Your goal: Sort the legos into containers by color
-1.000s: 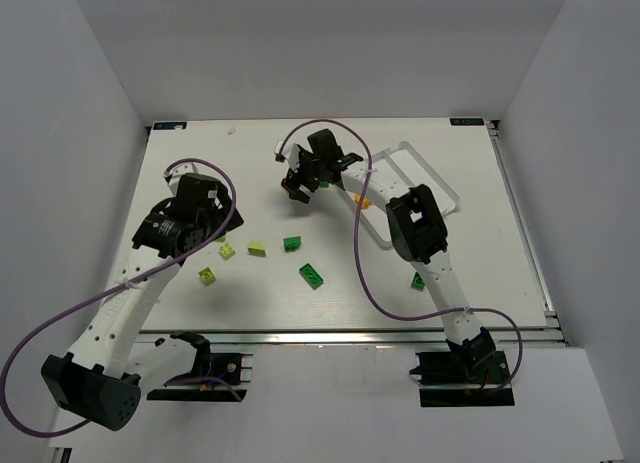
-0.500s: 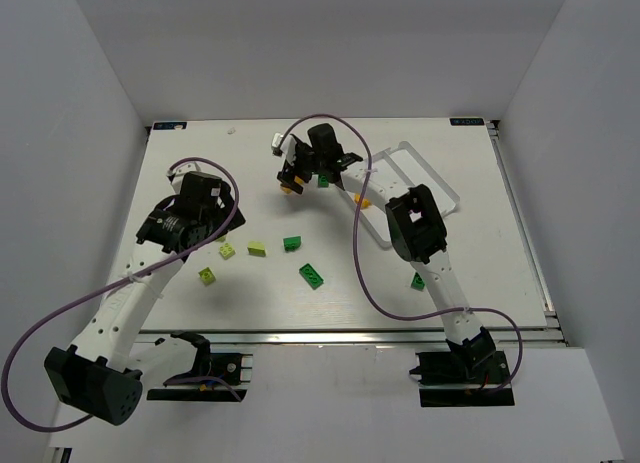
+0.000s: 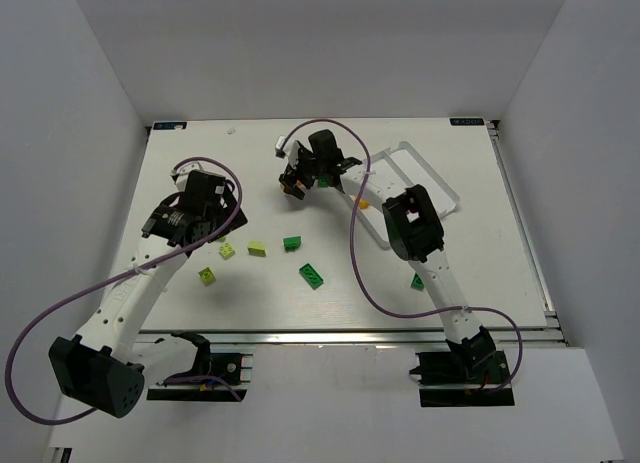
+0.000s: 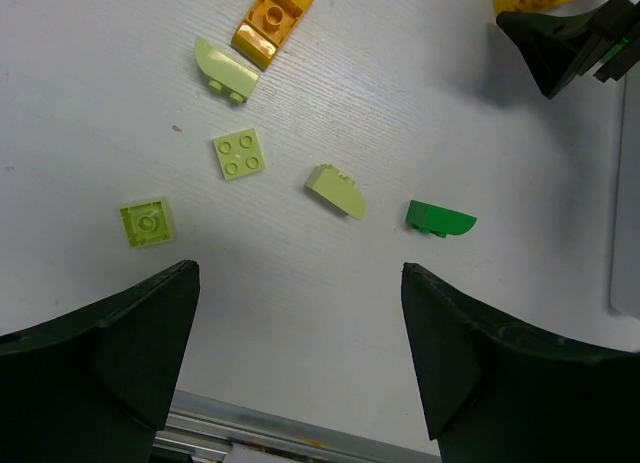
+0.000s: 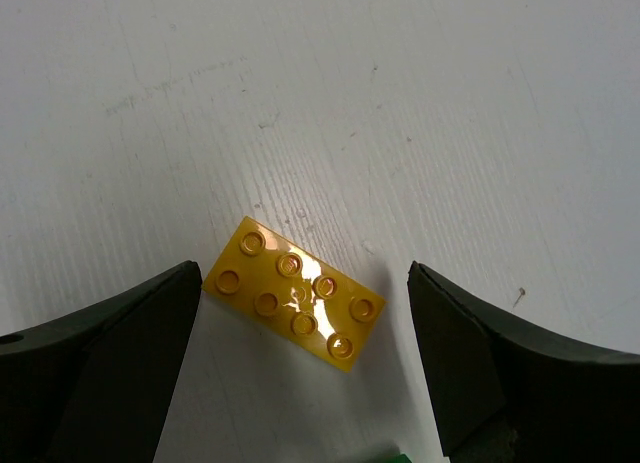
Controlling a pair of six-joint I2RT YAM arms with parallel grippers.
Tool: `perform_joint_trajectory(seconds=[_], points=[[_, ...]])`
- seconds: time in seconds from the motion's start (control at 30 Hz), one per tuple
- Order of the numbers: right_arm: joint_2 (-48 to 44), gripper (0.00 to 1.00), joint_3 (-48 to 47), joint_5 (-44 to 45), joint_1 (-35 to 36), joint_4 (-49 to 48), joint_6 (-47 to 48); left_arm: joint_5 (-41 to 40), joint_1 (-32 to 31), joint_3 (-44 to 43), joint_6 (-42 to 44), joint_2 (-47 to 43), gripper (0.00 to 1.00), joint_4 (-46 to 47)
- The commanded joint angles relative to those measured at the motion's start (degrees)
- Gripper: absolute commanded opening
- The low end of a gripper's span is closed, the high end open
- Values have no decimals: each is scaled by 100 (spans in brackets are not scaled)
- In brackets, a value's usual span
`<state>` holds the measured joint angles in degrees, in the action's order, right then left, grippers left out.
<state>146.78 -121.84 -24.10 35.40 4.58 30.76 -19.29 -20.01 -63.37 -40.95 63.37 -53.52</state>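
Legos (image 3: 257, 248) lie loose on the white tabletop (image 3: 250, 308), most of them clustered under the left end effector (image 4: 298, 273). Its fingers are spread wide above the surface with nothing between them. Its wrist view shows six pieces in this cluster:
- a lime square tile (image 4: 146, 223)
- a pale curved piece (image 4: 225, 70)
- a pale four-stud square (image 4: 239, 154)
- an orange single-stud piece (image 4: 271, 10), just beside the curved one
- a pale sloped brick (image 4: 336, 191)
- a green sloped brick (image 4: 440, 218)

The rest of these lie apart from one another. In the overhead view a dark green plate (image 3: 312, 275) sits nearer the arm bases, apart from the cluster.

Further right, the right end effector (image 5: 305, 271) is open too, its fingers standing on either side of an orange eight-stud plate (image 5: 296, 301). The plate lies flat and at an angle on the tabletop. One fingertip is just beside a corner of the plate; whether it touches cannot be told.

To the right is the white tray (image 3: 440, 188), with a small orange piece (image 3: 362, 200) in it. Which compartment holds it cannot be told. Another green brick (image 3: 418, 281) lies on the tabletop beside the right arm.
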Motion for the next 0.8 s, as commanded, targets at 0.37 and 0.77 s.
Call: perform_joint_trajectory(seconds=[0.37, 0.77], points=[[88, 89, -296, 1030, 46, 342, -1345, -101, -12, -272, 8, 52, 92, 105], [149, 52, -464, 793, 46, 527, -1231, -58, -12, -202, -27, -9, 92, 157]])
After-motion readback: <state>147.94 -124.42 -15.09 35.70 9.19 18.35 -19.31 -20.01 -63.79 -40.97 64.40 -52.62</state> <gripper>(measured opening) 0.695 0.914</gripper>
